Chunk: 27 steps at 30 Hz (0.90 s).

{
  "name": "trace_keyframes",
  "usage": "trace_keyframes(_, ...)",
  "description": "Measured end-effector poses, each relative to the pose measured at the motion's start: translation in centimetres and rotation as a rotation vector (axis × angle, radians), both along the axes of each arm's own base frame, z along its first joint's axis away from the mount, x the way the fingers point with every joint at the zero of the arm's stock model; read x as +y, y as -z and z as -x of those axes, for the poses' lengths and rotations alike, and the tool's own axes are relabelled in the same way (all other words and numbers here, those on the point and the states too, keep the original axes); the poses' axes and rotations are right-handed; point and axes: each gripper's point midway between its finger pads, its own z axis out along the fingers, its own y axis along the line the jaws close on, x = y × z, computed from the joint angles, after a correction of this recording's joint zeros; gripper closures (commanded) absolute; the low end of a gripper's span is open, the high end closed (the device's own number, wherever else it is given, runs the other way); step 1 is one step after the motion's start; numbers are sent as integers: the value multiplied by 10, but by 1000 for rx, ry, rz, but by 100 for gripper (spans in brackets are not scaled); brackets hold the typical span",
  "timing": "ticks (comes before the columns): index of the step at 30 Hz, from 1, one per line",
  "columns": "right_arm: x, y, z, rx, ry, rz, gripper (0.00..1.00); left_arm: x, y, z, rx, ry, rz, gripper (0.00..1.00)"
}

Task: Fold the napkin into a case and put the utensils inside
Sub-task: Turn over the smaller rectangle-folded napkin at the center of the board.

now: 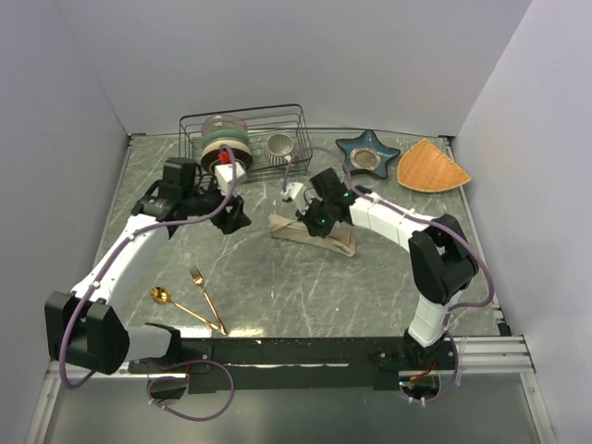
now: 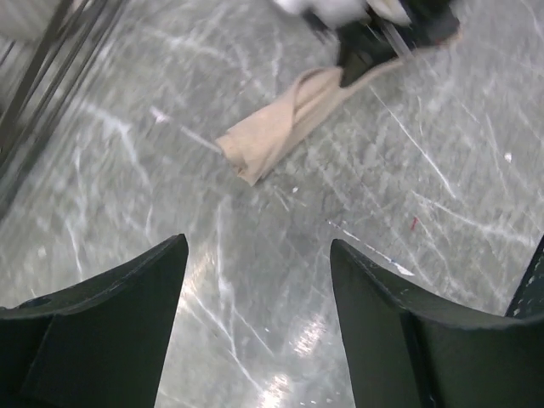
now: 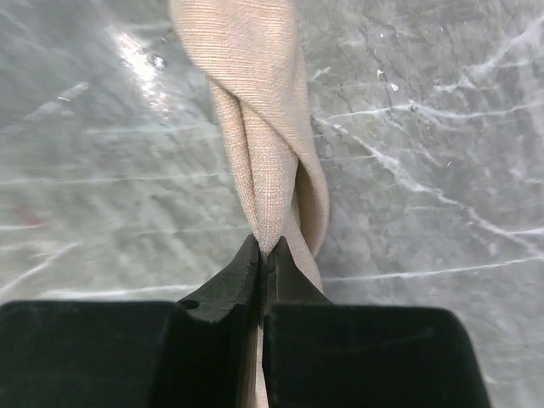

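The napkin (image 1: 340, 244) lay folded long and narrow, slanting far-left to near-right. The right gripper (image 3: 265, 253) pinched its fold; the left gripper (image 2: 257, 246) gaped wide, empty.

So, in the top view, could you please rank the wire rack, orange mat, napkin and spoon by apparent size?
1. wire rack
2. orange mat and napkin: too alike to rank, napkin partly hidden
3. spoon

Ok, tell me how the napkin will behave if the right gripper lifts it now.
Probably floppy: the napkin bunches into soft twisted folds where the right gripper pinches it, so its free end would likely droop and unfold. Likely light, being thin woven cloth. Pushed, it would probably crumple rather than slide along the table.
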Motion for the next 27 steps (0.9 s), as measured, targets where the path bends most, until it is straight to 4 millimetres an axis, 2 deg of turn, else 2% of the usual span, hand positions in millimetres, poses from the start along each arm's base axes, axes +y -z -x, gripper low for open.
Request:
trace_keyframes(3, 5, 15, 10, -90, -46, 73, 100, 18, 4, 0, 52, -89, 29, 29)
trace_keyframes(8, 12, 38, 34, -196, -104, 169, 100, 39, 28, 6, 191, -196, 76, 31)
trace_keyframes(11, 13, 44, 48, -245, -124, 193, 100, 46, 40, 13, 257, -240, 101, 32)
trace_keyframes(13, 12, 44, 55, -275, -130, 197, 81, 47, 45, 20, 287, -254, 114, 31)
trace_keyframes(14, 12, 44, 60, -290, -138, 202, 61, 47, 47, 24, 295, -256, 120, 31)
trace_keyframes(17, 12, 45, 68, -304, -144, 210, 32, 45, 48, 31, 309, -247, 133, 31)
trace_keyframes(23, 13, 42, 84, -257, -145, 198, 28, 42, 52, 35, 303, -185, 122, 40)
trace_keyframes(27, 22, 6, 94, -184, -115, 94, 32, 38, 65, 37, 338, -115, 94, 47)
